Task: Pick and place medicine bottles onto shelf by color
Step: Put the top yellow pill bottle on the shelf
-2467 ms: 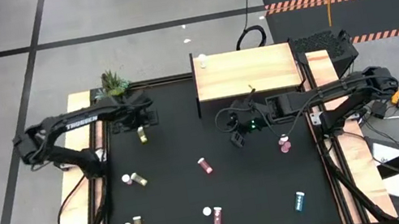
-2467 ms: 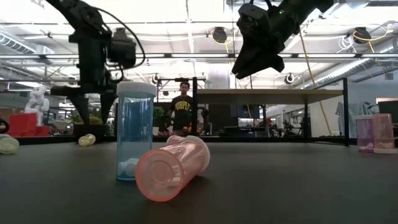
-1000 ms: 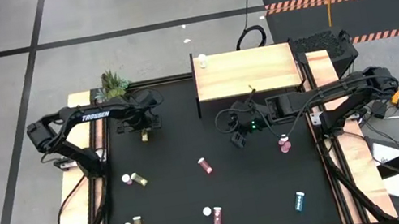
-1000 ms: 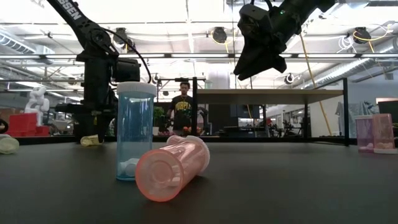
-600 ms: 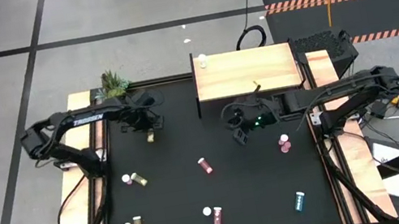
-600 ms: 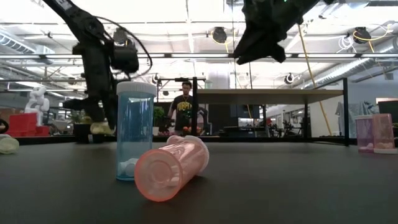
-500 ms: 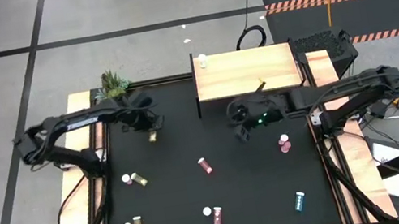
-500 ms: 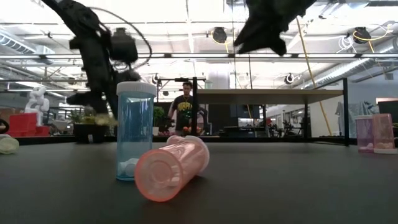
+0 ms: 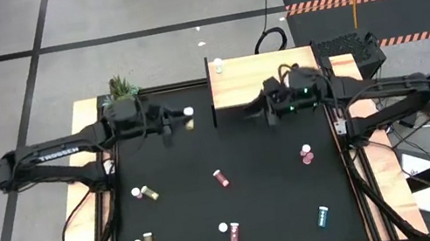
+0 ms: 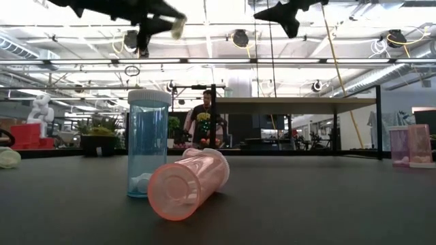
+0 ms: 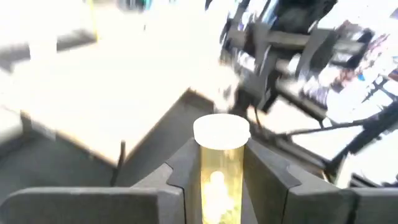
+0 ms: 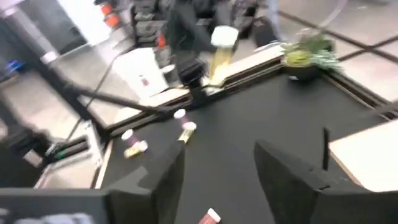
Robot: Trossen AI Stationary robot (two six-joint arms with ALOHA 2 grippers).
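My left gripper [image 9: 182, 122] hangs high over the table's far half, left of the shelf [image 9: 243, 78], and is shut on a yellow medicine bottle [image 11: 220, 177] with a white cap. The bottle also shows in the right wrist view [image 12: 219, 56]. My right gripper [image 12: 217, 163] is open with nothing between its fingers, raised above the shelf's near left corner [image 9: 255, 106]. A white bottle [image 9: 218, 67] stands on the shelf's far left corner. Several more bottles lie on the black table, among them a dark red one [image 9: 222, 178], a pink one [image 9: 307, 154] and a teal one [image 9: 323, 216]. My left gripper pinches the yellow bottle's body [image 11: 219, 186] between its two fingers, below the white cap [image 11: 221, 129]. The fingers lie about level and come from the table's left. The bottle is lifted clear of the table, roughly upright with its cap up.
A small potted plant [image 9: 123, 90] stands at the table's far left corner. In the low view an upright teal bottle [image 10: 148, 143] and a pink bottle [image 10: 187, 182] on its side fill the near ground. A person [image 10: 201, 117] stands in the room beyond.
My left gripper has lifted the yellow bottle off the table, risen high and gone right toward the shelf, tipping from pointing down to about level. My right gripper has risen and gone toward the far edge, over the shelf's near left corner.
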